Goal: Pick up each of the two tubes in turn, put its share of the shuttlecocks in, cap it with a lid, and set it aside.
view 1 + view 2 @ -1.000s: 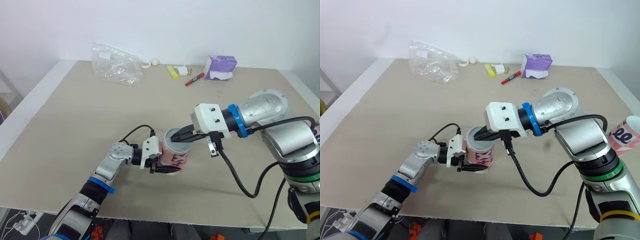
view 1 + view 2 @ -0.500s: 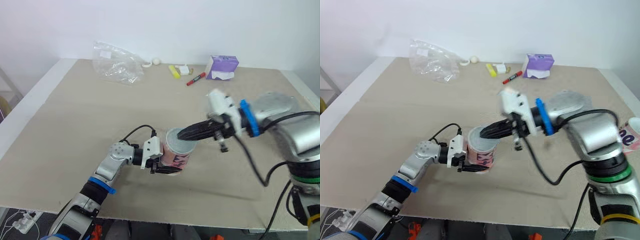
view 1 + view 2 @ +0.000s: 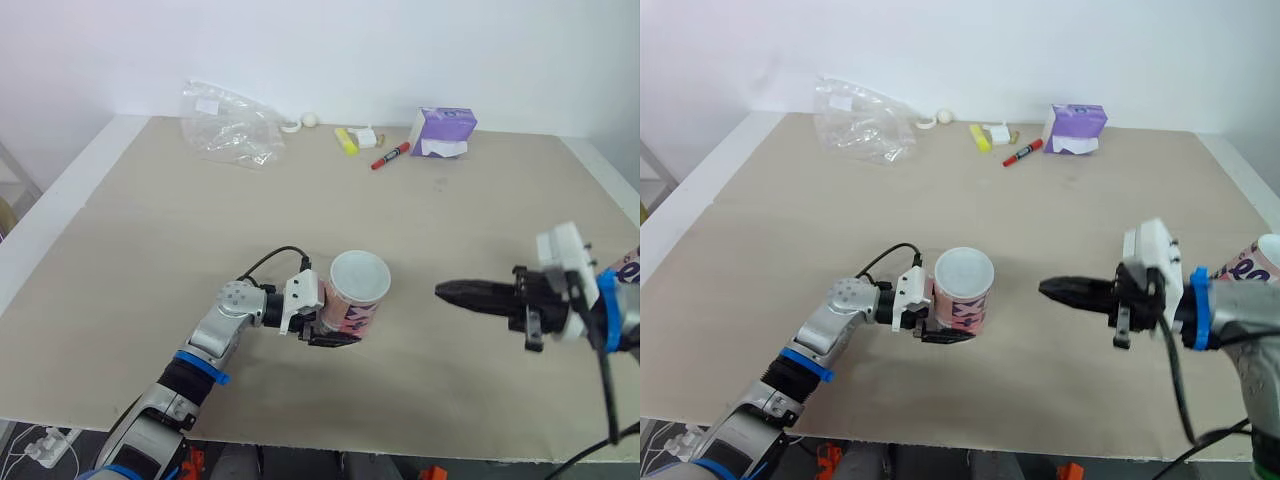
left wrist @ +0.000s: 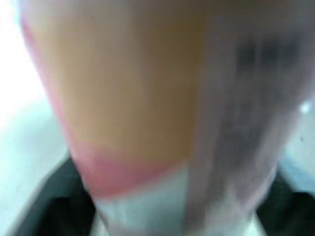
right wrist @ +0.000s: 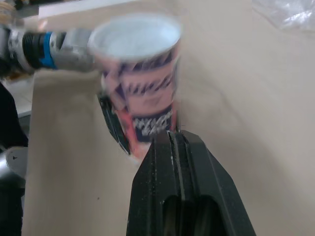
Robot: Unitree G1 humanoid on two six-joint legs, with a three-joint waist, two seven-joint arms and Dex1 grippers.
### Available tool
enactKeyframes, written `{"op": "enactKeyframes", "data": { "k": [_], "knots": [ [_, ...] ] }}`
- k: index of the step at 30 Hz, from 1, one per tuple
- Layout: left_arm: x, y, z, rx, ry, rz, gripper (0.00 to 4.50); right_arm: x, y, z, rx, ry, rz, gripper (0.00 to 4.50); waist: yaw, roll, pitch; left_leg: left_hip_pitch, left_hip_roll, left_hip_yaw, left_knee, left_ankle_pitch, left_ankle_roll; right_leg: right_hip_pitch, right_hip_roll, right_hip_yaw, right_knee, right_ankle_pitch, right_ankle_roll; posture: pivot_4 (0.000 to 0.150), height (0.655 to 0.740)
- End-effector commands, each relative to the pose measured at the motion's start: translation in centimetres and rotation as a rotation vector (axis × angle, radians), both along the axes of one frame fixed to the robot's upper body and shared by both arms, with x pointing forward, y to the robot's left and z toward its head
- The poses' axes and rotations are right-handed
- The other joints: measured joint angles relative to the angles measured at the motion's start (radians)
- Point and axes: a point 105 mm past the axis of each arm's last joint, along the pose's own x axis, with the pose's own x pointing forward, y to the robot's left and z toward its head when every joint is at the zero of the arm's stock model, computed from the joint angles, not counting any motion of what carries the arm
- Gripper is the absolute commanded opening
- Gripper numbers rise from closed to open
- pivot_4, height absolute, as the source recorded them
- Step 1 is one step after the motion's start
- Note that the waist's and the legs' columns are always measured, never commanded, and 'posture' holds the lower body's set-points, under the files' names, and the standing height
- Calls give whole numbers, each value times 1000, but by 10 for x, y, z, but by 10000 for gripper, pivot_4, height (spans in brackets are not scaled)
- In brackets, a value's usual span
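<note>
Withdrawn rightward from the tube (image 3: 352, 305), now well apart: right gripper (image 3: 446, 292), fingers pressed together, empty. Near the table's (image 3: 150, 240) front edge, left gripper (image 3: 338, 336) low around the tube, fingers opening. Upright, pink and white with dark lettering, capped by a white lid (image 3: 359, 276). Far edge: plastic bag (image 3: 228, 128), red marker (image 3: 390, 158), purple box (image 3: 440, 133).

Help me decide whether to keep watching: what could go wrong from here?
The left gripper is opening low around the tube, so it may tip when let go. Whether the lid on top is pressed home cannot be seen; it could pop off. The right gripper's arm passes close by the second tube and might knock it.
</note>
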Motion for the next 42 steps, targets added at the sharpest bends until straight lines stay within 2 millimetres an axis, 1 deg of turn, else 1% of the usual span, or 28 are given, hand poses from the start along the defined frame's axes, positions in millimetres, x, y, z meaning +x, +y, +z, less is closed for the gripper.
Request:
{"op": "enactKeyframes", "data": {
  "k": [1, 3, 7, 8, 12, 17, 23, 28, 34, 42],
  "knots": [
    [1, 1, 14, -22, -45, -17, 45000, -4, 7, -6, -20, -75, -9, 10809, -2, 3, 3, 0, -1, 1, 0, 0, 0, 0, -1, 0, 0, 0, 0, 1500, 7400],
    [2, 3, 17, -22, -56, -20, 45000, -7, 13, -21, -16, -54, -5, 20825, -1, 1, 5, 0, -1, 1, 0, 0, 0, 0, -1, 1, 0, 0, 0, 1500, 7400],
    [3, 14, 23, -9, -83, -20, 45000, -7, 21, -40, -3, -46, -12, 41479, -2, 2, 8, 0, 0, 0, -2, 0, 0, 0, 0, 0, 0, -1, 0, 1500, 7400],
    [3, 19, 25, -4, -90, -15, 45000, -5, 23, -44, 6, -49, -18, 44373, -2, 2, 8, 0, 0, 0, -2, 0, 0, 0, 0, 0, 0, -1, -1, 1500, 7400],
    [1, 38, 27, 20, -108, 5, 45000, 3, 32, -53, 32, -69, -27, 44373, -1, 2, 9, 0, 1, 0, -3, 0, 0, -1, 1, 0, 0, -1, -1, 1500, 7400],
    [-7, 51, 35, 12, -109, 26, 45000, 13, 47, -59, 68, -107, -22, 44373, -1, 2, 9, 0, 1, 0, -4, 0, 0, 0, 0, 0, 0, -2, -1, 1500, 7400],
    [-24, 58, 40, -25, -71, 48, 45000, 20, 63, -61, 103, -133, -6, 44373, -1, 3, 10, 0, 1, -1, -5, 0, 0, 0, 1, 0, 0, -3, -2, 1500, 7400],
    [-29, 62, 46, -76, -9, 92, 45000, 24, 74, -60, 143, -139, 17, 44373, 0, 3, 10, 0, 1, -2, -4, 0, 0, 0, 1, 0, 0, -3, -2, 1500, 7400],
    [-35, 65, 42, -69, 12, 104, 45000, 28, 89, -63, 159, -153, 57, 44373, -1, 4, 10, 0, 1, -2, -5, 0, 0, 1, 1, -1, 0, -3, -2, 1500, 7400],
    [-39, 69, 36, -59, 18, 116, 45000, 36, 103, -64, 187, -159, 84, 44373, -1, 4, 11, 1, 2, -3, -5, 0, 0, 1, 2, -1, 0, -3, -3, 1500, 7400]
  ]
}}
